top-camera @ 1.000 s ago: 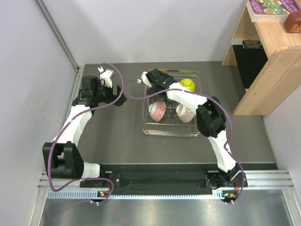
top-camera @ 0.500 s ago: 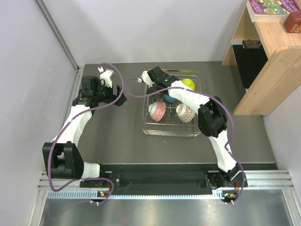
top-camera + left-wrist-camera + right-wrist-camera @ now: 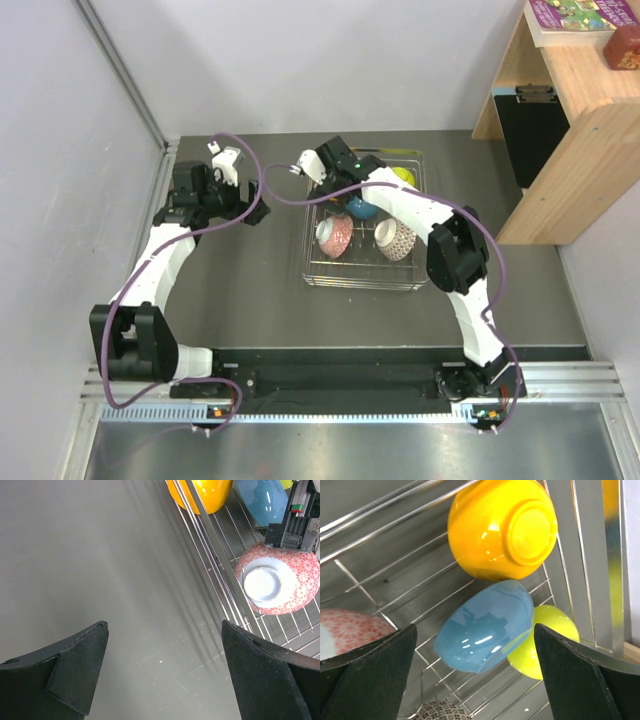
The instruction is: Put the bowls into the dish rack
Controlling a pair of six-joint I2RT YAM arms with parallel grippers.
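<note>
Five bowls point(image 3: 393, 240) in the dish rack point(image 3: 362, 270), grippers empty.
Orange bowl point(image 3: 502, 527), blue bowl point(image 3: 485, 625) and lime-yellow bowl point(image 3: 547, 642) lie at its far end, the red-patterned bowl point(image 3: 280, 582) nearer; left gripper point(image 3: 164, 630) and right gripper point(image 3: 475, 630) gape wide.

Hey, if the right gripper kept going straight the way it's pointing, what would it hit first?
Most likely the blue bowl, tilted in the dish rack; it sits centred between the open fingers of the right gripper. Depth is unclear, but nothing shows in front of it.
</note>
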